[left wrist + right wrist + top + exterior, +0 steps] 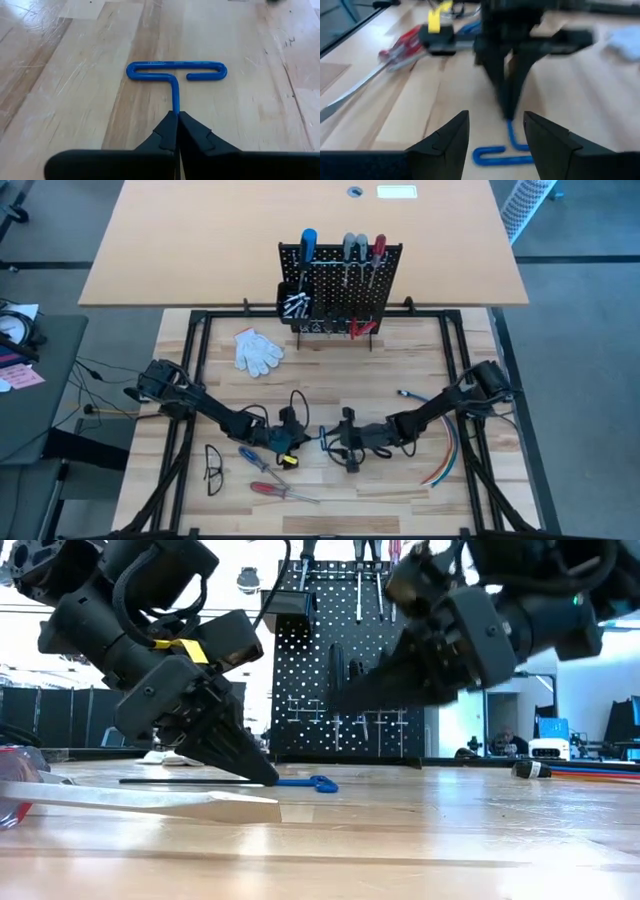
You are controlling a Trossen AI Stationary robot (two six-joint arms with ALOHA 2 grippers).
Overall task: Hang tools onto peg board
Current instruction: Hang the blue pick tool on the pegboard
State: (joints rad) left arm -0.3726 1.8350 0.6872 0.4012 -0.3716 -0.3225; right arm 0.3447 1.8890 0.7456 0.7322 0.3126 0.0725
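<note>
A blue T-handle key [175, 75] lies on the wooden table between my two grippers. My left gripper [177, 115] is shut on its shaft, tilted down toward the table. My right gripper [496, 131] stands open above the key's crossbar [501, 157], facing the left gripper, with nothing between its fingers. The black peg board [340, 285] stands upright at the table's far edge. Blue, grey and red-handled screwdrivers hang on it, and a bin [293, 302] with silver bits is fixed to its left side. A blue-handled screwdriver [252, 457] and a red one [270, 490] lie near the front. My left gripper pinches the key's straight shaft [176, 106] between its two fingertips, a short way below the crossbar. The fingers slant down from the table's left side and lie along the shaft. The key's crossbar [312, 783] rests flat on the table.
A white glove [258, 350] lies in front of the peg board on the left. Safety glasses [213, 468] sit near the front left. A bundle of coloured cables [447, 458] curves along the right side. The black frame rails [200, 370] border the work area.
</note>
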